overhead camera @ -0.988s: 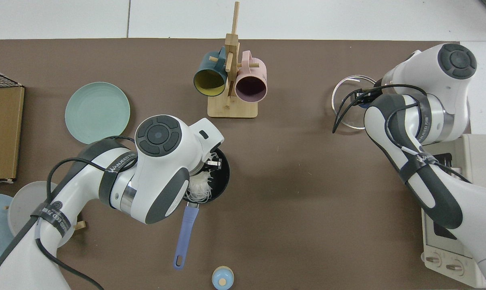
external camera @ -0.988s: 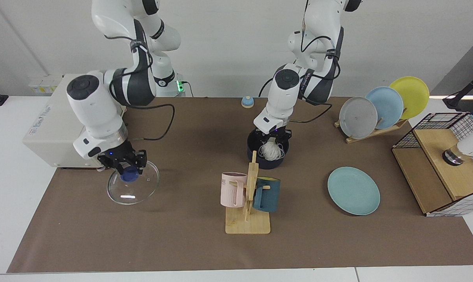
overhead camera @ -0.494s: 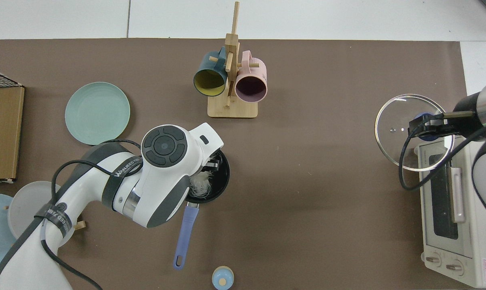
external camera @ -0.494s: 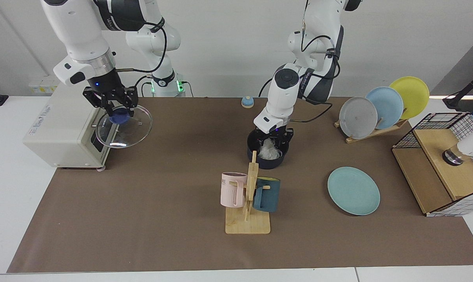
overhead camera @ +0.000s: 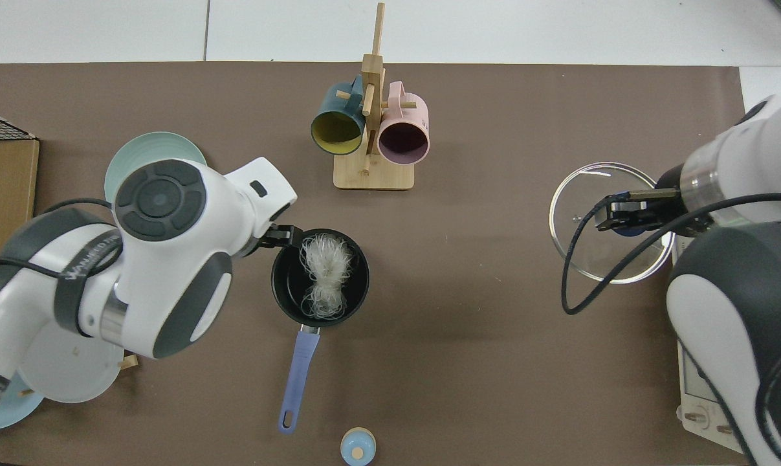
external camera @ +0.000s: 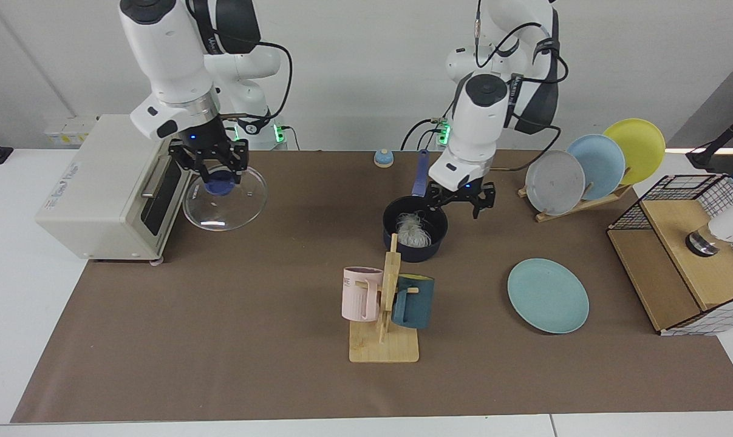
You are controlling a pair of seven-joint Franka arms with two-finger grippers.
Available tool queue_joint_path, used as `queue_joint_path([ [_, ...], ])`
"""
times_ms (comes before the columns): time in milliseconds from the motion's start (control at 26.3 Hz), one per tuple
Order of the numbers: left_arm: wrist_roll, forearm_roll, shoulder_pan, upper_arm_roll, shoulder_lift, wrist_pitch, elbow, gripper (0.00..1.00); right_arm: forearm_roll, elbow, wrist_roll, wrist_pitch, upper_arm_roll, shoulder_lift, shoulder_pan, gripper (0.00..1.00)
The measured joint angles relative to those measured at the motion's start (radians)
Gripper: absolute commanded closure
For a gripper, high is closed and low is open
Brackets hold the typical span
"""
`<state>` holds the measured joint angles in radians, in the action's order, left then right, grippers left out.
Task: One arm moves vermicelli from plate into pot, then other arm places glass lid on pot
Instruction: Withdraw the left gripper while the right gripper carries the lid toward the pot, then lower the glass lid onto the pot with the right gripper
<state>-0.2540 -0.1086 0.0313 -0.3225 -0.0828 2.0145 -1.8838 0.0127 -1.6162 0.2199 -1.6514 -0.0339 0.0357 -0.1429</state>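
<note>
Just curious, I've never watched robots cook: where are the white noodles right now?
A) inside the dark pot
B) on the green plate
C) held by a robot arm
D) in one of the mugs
A: the noodles lie inside the pot, with no lid on it.

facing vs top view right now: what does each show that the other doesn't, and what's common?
Facing only: the left gripper hangs open, lifted beside the pot; the yellow plate stands in the wooden rack.

Top only: the pot's whole blue handle and the vermicelli spread across its black inside.

Both: the right gripper holds the glass lid by its knob, in the air near the toaster oven; the teal plate carries nothing; both mugs hang on the mug stand.
</note>
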Motion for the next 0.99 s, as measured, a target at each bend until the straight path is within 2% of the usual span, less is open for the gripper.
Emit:
queue_joint_path([
  [266, 0.345, 0.011, -0.005, 0.23, -0.005, -0.001, 0.032, 0.0, 0.0, 0.006, 0.166, -0.004, -0.003, 0.013, -0.142, 1.0],
  [456, 0.469, 0.028, -0.015, 0.327, -0.007, -0.001, 0.043, 0.0, 0.0, 0.04, 0.309, -0.019, -0.005, 0.063, -0.265, 1.0],
  [646, 0.472, 0.031, -0.013, 0.338, -0.006, -0.087, 0.129, 0.0, 0.005, 0.075, 0.421, -0.059, -0.006, 0.138, -0.367, 1.0],
  [836, 0.401, 0.032, -0.01, 0.324, 0.003, -0.245, 0.244, 0.0, 0.015, 0.101, 0.427, -0.127, -0.004, 0.202, -0.415, 1.0],
  [988, 0.338, 0.037, -0.01, 0.316, 0.028, -0.289, 0.269, 0.0, 0.015, 0.128, 0.432, -0.17, -0.004, 0.255, -0.447, 1.0],
])
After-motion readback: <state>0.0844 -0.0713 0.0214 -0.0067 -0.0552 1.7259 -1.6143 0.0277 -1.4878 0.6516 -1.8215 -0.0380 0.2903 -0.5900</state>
